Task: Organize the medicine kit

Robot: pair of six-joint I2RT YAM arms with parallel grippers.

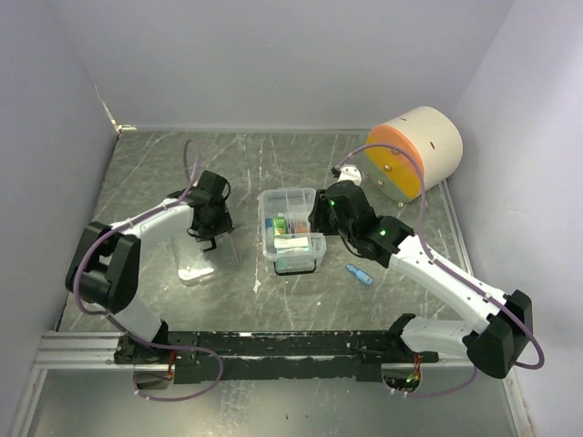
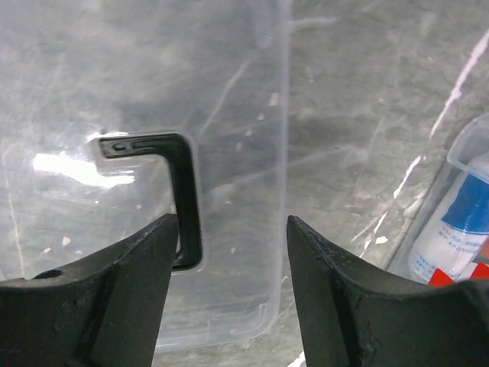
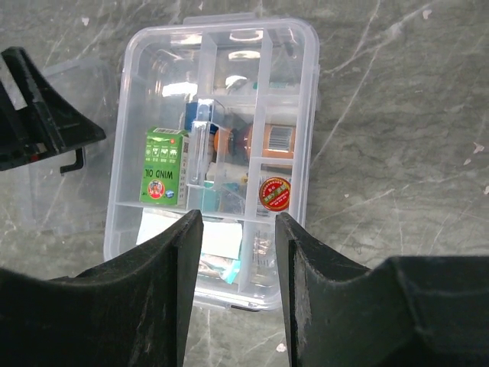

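Grey marbled tabletop (image 1: 273, 300), plain pale walls (image 1: 273, 55), even light

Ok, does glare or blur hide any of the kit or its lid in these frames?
Left wrist: a white glare patch on the clear lid beside its black handle, lid edge traceable. Right wrist: the medicine kit is sharp, the green box label readable, small highlights on far compartments. Top external: even light, but the lid nearly vanishes against the table.

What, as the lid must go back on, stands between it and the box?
Nothing visible on the table between lid and box. The right gripper hangs at the box's right side and may block the lid.
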